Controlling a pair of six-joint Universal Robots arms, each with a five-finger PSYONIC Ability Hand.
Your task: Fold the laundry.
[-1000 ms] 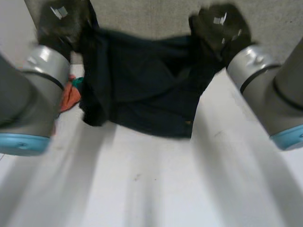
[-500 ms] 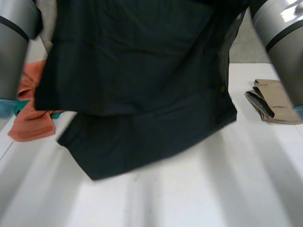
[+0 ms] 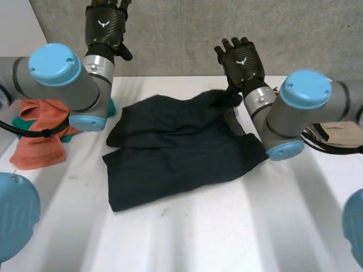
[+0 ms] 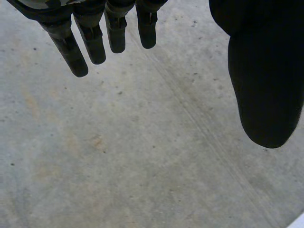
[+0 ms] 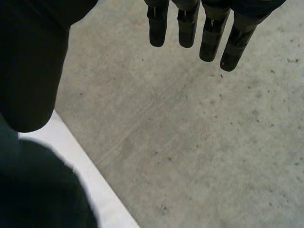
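Note:
A dark navy garment (image 3: 176, 150) lies spread and rumpled on the white table (image 3: 227, 226), its far edge bunched near my right hand. Beyond the garment's far left corner my left hand (image 3: 105, 25) is raised, open with straight fingers (image 4: 92, 42) and holding nothing. Just past the garment's far right corner hangs my right hand (image 3: 241, 59), also open, its fingers (image 5: 211, 38) straight and apart from the thumb. In the right wrist view a fold of the dark garment (image 5: 38, 194) lies below the thumb, beside the table's far edge (image 5: 90, 183).
An orange cloth (image 3: 39, 139) on a teal one (image 3: 20, 123) is piled at the table's left side. A folded beige item (image 3: 340, 127) lies at the right, behind my right arm. A grey concrete wall (image 3: 181, 28) stands behind the table.
Both hands held the garment up and spread; they have now opened and let go. The garment has dropped flat onto the table, and the hands stand raised behind it.

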